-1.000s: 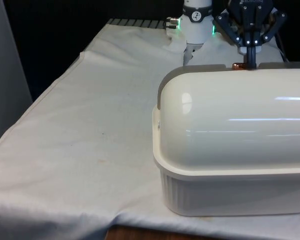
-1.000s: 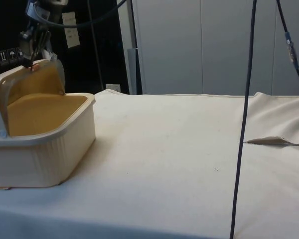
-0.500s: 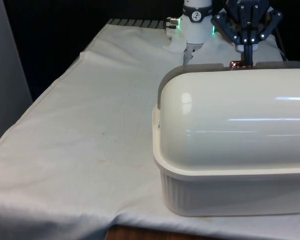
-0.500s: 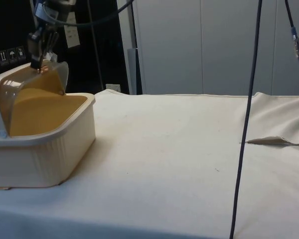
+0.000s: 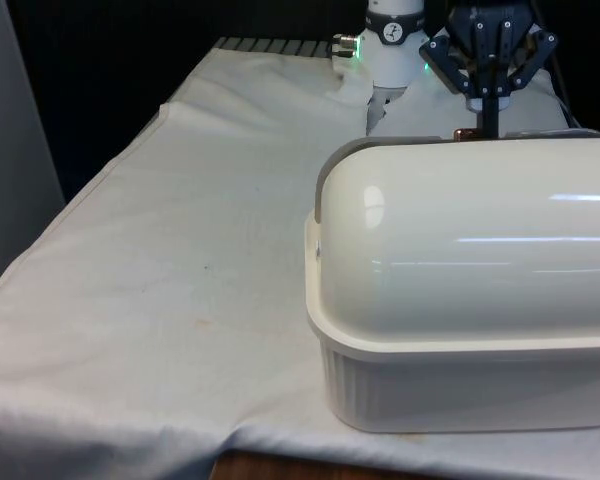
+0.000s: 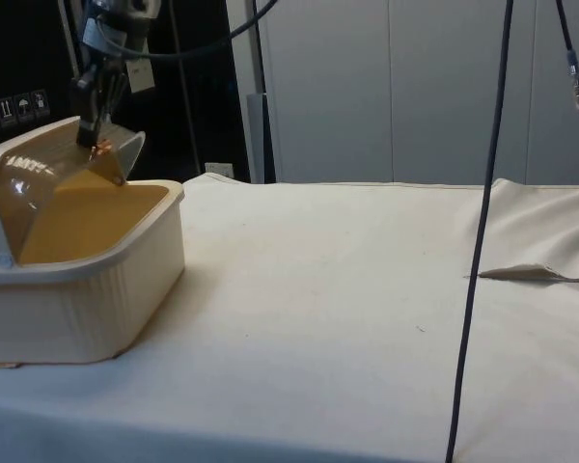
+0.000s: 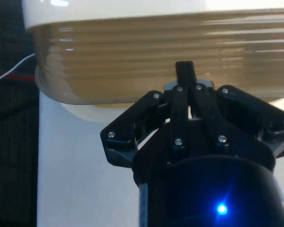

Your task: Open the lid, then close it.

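Bread box sits nearest me on the bench, its long axis across the front view; the lid, part-way over the opening, ends at a far edge where my hand is pinched narrow on the copper knob (closing means pulling toward the robot, I judge).

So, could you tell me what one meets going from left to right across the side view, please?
Bread box with the gripper at its lid → bare white cloth → hanging dark cable → fold in the cloth.
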